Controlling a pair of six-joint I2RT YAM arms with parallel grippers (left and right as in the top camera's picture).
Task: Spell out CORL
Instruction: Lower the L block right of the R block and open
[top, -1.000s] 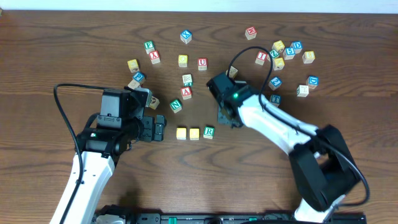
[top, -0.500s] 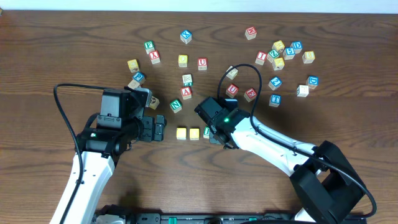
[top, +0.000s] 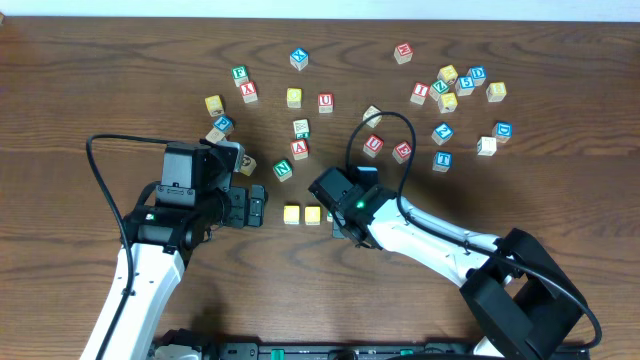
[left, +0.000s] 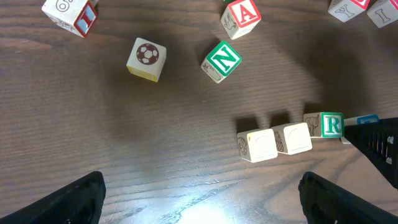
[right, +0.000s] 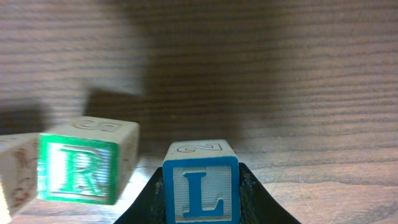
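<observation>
Two yellow-faced cubes (top: 291, 213) (top: 312, 214) lie side by side in a row; the left wrist view shows them too (left: 261, 145) (left: 293, 137), with the green R cube (left: 331, 124) touching their right end. My right gripper (top: 340, 216) is shut on the blue L cube (right: 200, 186) and holds it just right of the R cube (right: 81, 169), with a small gap between them. In the overhead view the right gripper hides the R and L cubes. My left gripper (top: 255, 207) is open and empty, left of the row, its fingers (left: 199, 205) wide apart.
A green N cube (top: 283, 170) and a red A cube (top: 299, 149) lie just behind the row. A soccer-ball cube (left: 147, 59) lies to the left. Several more letter cubes are scattered across the back (top: 326, 101) and back right (top: 447, 74) of the table.
My right arm has moved left and toward the front with the L cube, down to the right end of the row, now covering the R cube from above. The left arm has not moved.
</observation>
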